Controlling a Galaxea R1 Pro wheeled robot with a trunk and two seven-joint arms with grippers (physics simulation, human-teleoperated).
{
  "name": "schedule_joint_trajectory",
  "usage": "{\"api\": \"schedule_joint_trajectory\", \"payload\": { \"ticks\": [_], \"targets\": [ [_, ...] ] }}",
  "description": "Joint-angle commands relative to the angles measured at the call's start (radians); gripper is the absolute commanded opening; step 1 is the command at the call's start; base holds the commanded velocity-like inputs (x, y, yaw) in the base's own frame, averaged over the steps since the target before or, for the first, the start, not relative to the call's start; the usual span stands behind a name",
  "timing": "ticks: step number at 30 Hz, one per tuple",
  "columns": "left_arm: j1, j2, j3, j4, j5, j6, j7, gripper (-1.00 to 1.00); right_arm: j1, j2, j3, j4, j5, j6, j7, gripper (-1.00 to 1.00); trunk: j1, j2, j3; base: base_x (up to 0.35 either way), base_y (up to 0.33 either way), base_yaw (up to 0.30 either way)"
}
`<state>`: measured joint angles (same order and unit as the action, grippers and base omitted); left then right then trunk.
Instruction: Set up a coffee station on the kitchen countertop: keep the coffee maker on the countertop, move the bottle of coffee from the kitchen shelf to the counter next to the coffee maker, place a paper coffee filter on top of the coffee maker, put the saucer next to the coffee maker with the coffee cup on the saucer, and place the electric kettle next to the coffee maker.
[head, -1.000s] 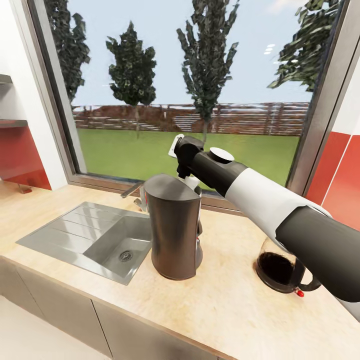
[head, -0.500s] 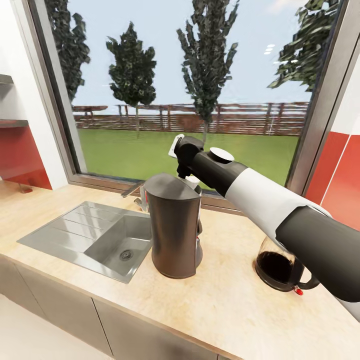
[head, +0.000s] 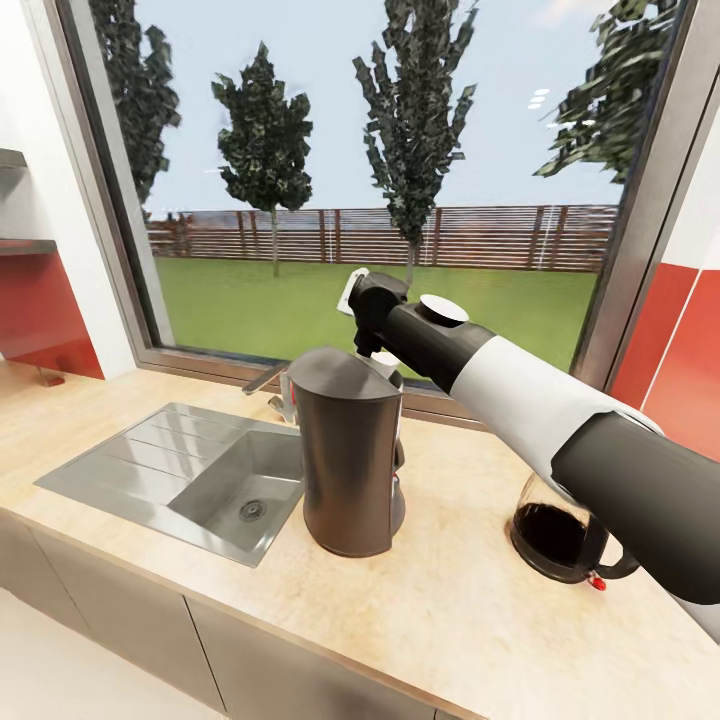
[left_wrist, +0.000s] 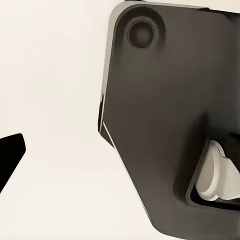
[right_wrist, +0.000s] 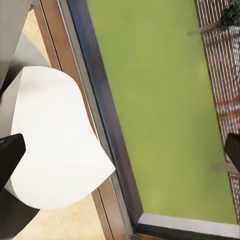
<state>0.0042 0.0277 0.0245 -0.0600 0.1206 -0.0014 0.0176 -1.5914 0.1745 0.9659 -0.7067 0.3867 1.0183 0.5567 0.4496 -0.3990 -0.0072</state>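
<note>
The counter, pale wood grain, runs under the window and carries everything below the right claw. The steel sink is set into it, down and off to the claw's left. The coffee maker stands directly beneath the claw, its slanted top just under the wrist. The electric kettle sits on the counter well down and to the claw's right, half hidden by the right forearm.

The smallest thing is the paper coffee filter: in the right wrist view it is a white curved sheet lying ahead of the claw, over the coffee maker's top, with the window frame beyond it. In the head view a little white shows at the back of the coffee maker's top, right under the claw.

The right claw's fingertips appear far apart at opposite edges of its wrist view, so it looks wide, not gripping the filter. The left claw's state I cannot tell; its camera faces a dark robot part.

The step in hand looks like leaving the filter on the coffee maker. Doing it well calls for lifting the claw straight up, so neither finger drags the light paper off the slanted top.
</note>
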Motion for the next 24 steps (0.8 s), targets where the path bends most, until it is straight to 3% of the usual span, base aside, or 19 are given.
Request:
{"api": "schedule_joint_trajectory", "payload": {
  "ticks": [1,24],
  "targets": [
    [0.0,0.0,0.002,-0.001,0.008,0.0,0.001,1.0,-0.001,0.0,0.002,-0.001,0.011,0.002,0.009,1.0,0.0,-0.001,-0.001,0.0,0.0,0.0],
    [0.0,0.0,0.002,-0.001,0.008,0.0,0.001,1.0,-0.001,0.0,0.002,-0.003,0.014,0.003,0.009,1.0,0.0,-0.001,-0.001,-0.041,0.0,0.0]
  ]
}}
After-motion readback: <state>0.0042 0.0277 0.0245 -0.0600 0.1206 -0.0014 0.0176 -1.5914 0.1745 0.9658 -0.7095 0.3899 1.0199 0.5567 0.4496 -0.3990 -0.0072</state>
